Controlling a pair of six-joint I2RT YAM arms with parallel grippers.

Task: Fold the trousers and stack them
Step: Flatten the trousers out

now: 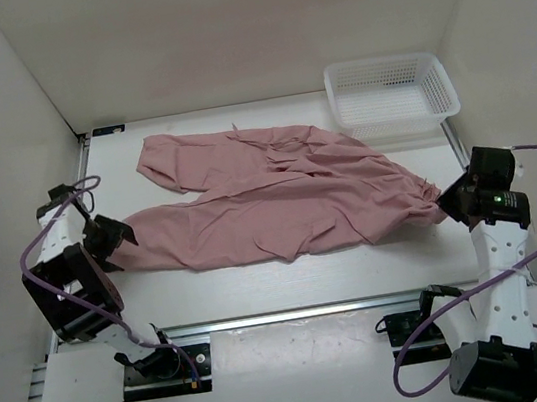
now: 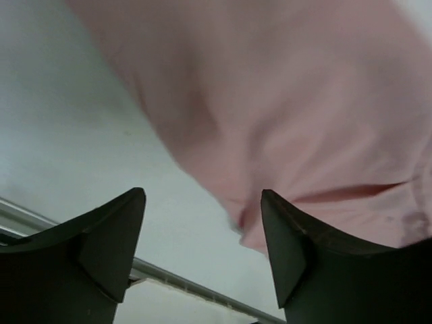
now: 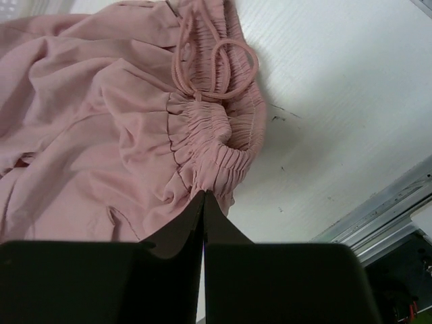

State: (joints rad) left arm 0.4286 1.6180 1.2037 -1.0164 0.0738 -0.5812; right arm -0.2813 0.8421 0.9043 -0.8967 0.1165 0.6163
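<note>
The dusty-pink trousers (image 1: 278,194) lie spread across the white table, legs pointing left, gathered waist at the right. My right gripper (image 1: 443,205) is shut on the waistband; in the right wrist view its closed tips (image 3: 204,196) pinch the gathered elastic (image 3: 216,135), with the drawstring loop just beyond. My left gripper (image 1: 120,235) is open at the cuff of the near leg. In the left wrist view the cuff (image 2: 270,135) lies ahead of my open gripper (image 2: 202,196), its hem edge against the right finger (image 2: 290,236); nothing is held.
A white mesh plastic basket (image 1: 392,93) stands at the back right, close to the waist. White walls enclose the table on three sides. A metal rail (image 1: 295,312) runs along the near edge.
</note>
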